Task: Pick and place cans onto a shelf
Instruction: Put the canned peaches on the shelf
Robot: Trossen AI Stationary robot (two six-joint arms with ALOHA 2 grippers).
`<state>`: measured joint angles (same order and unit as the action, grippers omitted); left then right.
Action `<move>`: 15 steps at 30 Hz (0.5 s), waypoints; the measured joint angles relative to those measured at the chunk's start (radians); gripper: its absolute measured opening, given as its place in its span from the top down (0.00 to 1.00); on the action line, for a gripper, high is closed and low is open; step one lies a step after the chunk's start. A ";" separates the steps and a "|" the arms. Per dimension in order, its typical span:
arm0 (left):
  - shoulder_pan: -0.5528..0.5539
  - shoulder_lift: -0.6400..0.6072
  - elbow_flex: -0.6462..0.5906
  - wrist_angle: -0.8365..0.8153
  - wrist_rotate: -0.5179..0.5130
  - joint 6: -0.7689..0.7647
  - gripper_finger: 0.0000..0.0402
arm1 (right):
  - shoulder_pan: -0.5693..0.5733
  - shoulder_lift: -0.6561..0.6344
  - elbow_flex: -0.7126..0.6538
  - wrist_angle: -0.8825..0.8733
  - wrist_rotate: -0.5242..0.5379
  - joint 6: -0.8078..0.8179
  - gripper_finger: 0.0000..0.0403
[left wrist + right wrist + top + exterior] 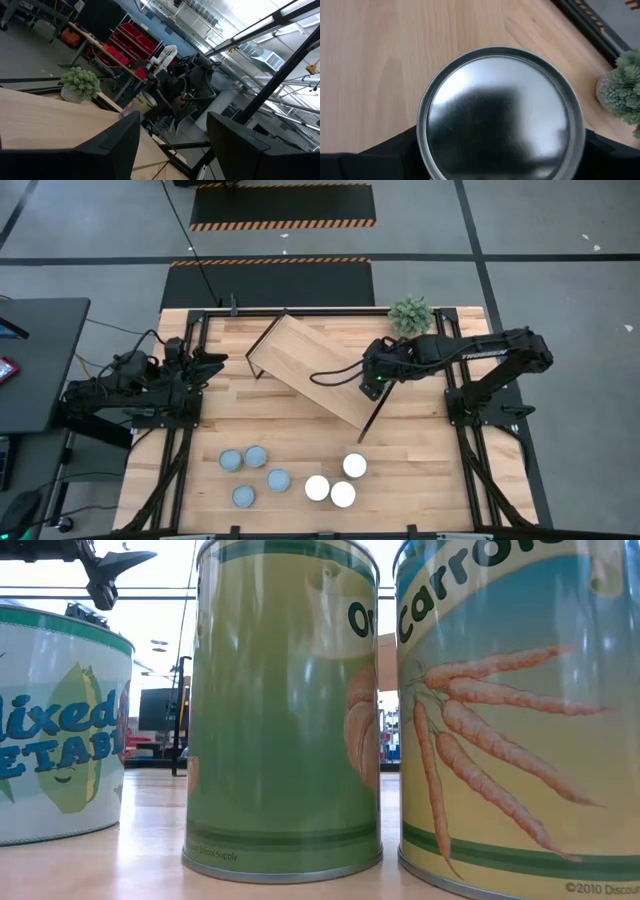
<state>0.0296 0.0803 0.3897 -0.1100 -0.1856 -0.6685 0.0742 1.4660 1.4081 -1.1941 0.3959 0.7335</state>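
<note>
Right arm carrying a can over the shelf.

Nearest me, seven cans (278,479) wait on the table; beyond, I have the right gripper (374,387) clamped on one can (500,112), over the shelf (312,369) edge, presumably to set down. Left gripper (210,362) parked, spread, empty.

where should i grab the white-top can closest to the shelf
Come straight down on the white-top can: it stands upright, so pinch its round sides just under the rim. Probably set the fingers left and right, since another white can sits close on its near side. The right gripper is busy, shut on a silver-top can over the shelf.
</note>
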 joint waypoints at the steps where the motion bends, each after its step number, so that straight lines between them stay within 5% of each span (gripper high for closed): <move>1: 0.000 0.000 0.000 0.001 0.000 0.000 0.41 | -0.001 0.001 -0.004 -0.012 -0.019 -0.002 0.13; 6: 0.000 0.000 0.000 0.001 0.000 0.000 0.41 | 0.000 -0.011 -0.004 -0.021 -0.068 -0.012 0.02; 15: 0.000 0.000 0.000 0.000 0.000 0.001 0.41 | -0.026 -0.041 0.031 -0.023 -0.133 -0.066 0.02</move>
<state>0.0296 0.0803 0.3897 -0.1096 -0.1856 -0.6678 0.0479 1.4247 1.4386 -1.2169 0.2627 0.6675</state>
